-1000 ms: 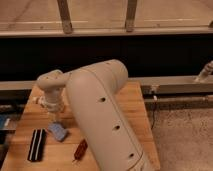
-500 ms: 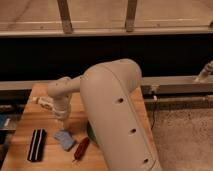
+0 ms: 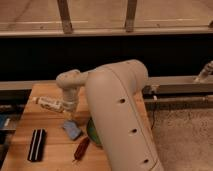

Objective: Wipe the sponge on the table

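— Where's the gripper (image 3: pixel 68 117)?
— Over the middle of the table (image 3: pixel 52 143). The arm (image 3: pixel 120 115) arches up, then folds down at the wrist.
— Open or closed?
— Closed — it holds the sponge (image 3: pixel 72 130), also mid-table.

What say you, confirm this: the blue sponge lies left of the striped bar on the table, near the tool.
Wrong side. The camera view shows the blue sponge lying right of the striped bar on the table, near the tool.

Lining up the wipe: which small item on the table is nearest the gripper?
The light-blue sponge, held in the gripper; the striped bar and dark red tool lie farther off.
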### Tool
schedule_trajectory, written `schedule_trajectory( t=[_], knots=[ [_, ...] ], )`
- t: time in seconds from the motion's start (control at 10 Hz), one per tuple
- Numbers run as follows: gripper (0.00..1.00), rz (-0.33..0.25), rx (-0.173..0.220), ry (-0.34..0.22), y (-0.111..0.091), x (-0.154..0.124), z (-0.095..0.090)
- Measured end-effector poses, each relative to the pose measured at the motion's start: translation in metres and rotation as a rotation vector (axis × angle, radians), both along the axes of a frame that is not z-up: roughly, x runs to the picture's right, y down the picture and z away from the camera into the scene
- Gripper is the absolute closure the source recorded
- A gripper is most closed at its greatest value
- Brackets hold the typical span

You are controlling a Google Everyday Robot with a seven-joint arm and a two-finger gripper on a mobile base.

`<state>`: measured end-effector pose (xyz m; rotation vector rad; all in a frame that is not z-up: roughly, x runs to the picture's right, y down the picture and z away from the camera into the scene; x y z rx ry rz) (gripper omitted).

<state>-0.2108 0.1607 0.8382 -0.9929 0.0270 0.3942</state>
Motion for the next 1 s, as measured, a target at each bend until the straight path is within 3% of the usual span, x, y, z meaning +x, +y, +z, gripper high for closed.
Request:
schedule_trajectory(
  t=[0.2, 0.4, 0.8, 1.0],
  knots=[
    [0.88, -0.005, -0.006, -0.034, -0.004, -0.011, 0.0],
    [0.67, -0.005, -0.029, -0.06, 0.01, -0.023, -0.008],
    [0.26, 0.014, -0.054, -0.05, 0.023, -0.01, -0.017],
    [0.2, 0.031, -0.054, -0.043, 0.023, -0.002, -0.018]
  ],
)
